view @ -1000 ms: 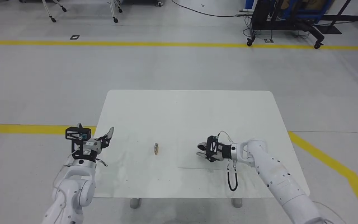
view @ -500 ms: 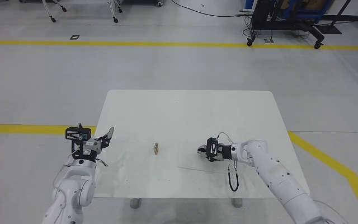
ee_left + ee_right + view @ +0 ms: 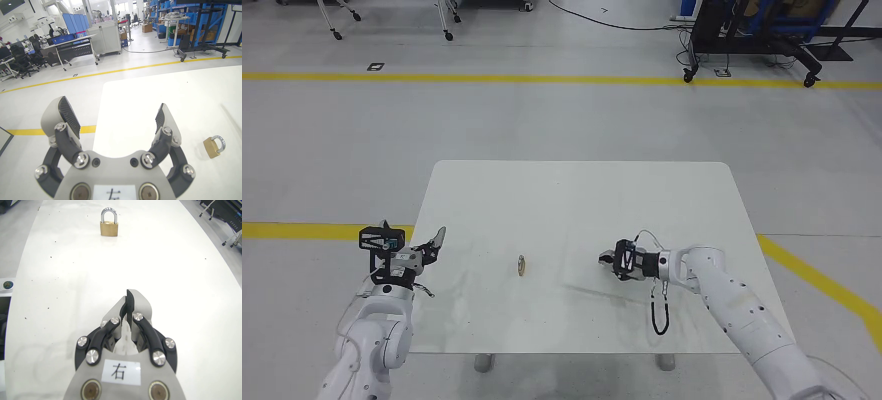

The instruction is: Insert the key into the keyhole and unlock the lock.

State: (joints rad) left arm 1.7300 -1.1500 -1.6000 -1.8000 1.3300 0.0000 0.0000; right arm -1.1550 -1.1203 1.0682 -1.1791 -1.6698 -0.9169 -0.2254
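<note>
A brass padlock [image 3: 522, 265] with a steel shackle lies on the white table [image 3: 572, 190], left of its middle. It sits off to the side of my left gripper [image 3: 113, 106] as the padlock [image 3: 212, 147], and straight ahead of my right gripper [image 3: 128, 294] as the padlock [image 3: 109, 228]. My left gripper [image 3: 432, 245] hangs open at the table's left edge with nothing in it. My right gripper [image 3: 604, 262] is low over the table, right of the padlock, its pads pressed together. I see no key between them or on the table.
Small dark specks dot the table surface [image 3: 56, 275]. A black cable [image 3: 657, 315] loops down from the right forearm near the table's front edge. The floor around the table carries yellow lines [image 3: 322, 230].
My right gripper's fingers have drawn together, and it has shifted slightly right and toward the back. The left arm and the padlock have not moved.
</note>
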